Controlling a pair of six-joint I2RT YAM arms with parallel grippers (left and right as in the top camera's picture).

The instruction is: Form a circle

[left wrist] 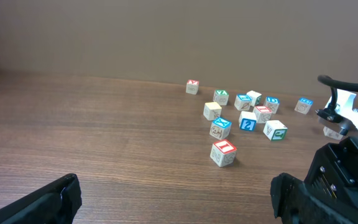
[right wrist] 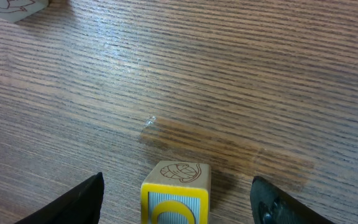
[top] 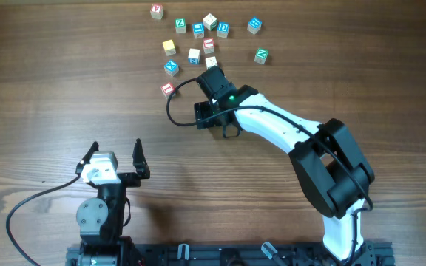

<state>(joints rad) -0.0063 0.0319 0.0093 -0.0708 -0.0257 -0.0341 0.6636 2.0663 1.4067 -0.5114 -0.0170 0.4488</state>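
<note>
**Q:** State the position of each arm on the brown wooden table (top: 50,89).

**A:** The white-and-black right arm (top: 272,122) reaches to the middle of the table. The left gripper (top: 115,149) sits near the base, well apart from all the cubes, with its 2 fingers spread wide and nothing between them.

**Q:** Where is the work piece?

**A:** The small wooden letter cubes (top: 194,55) lie in a loose cluster at the far side, not yet closed into a circle. The right gripper (right wrist: 177,180) is at the near edge of this cluster. Its jaws stand apart, and 1 yellow-edged wooden cube (right wrist: 175,199) sits between them with a gap on each side.

**Q:** Is anything nearby or in the way?

**A:** A black cable (top: 172,111) loops beside the gripper. 1 red-faced cube (top: 168,89) lies just left of it. 1 pale cube (right wrist: 14,6) lies ahead, off to the left.
</note>
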